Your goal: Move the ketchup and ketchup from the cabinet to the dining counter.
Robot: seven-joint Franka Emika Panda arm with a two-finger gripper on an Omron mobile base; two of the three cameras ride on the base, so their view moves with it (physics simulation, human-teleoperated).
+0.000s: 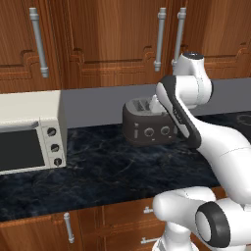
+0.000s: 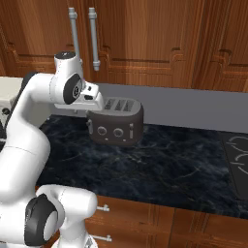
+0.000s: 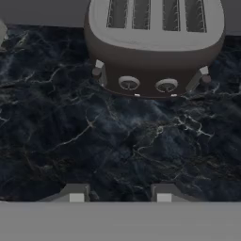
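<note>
The cabinet (image 1: 112, 39) (image 2: 145, 38) is reddish-brown wood and hangs above the counter. Its doors are closed, so the ketchup bottles are hidden. The dining counter is out of view. My gripper (image 3: 121, 196) hangs over the black marble counter, pointing down just in front of the toaster (image 3: 155, 42). Its two fingertips (image 3: 77, 195) stand apart with nothing between them. In the right base view the hand sits beside the toaster (image 2: 118, 121), well below the cabinet doors.
A dark toaster (image 1: 149, 125) stands at the back of the black counter (image 1: 108, 166). A white toaster oven (image 1: 29, 132) sits at its left. Long silver handles (image 1: 160, 39) (image 2: 93, 38) hang on the cabinet doors. A cooktop (image 2: 240, 150) lies at the right.
</note>
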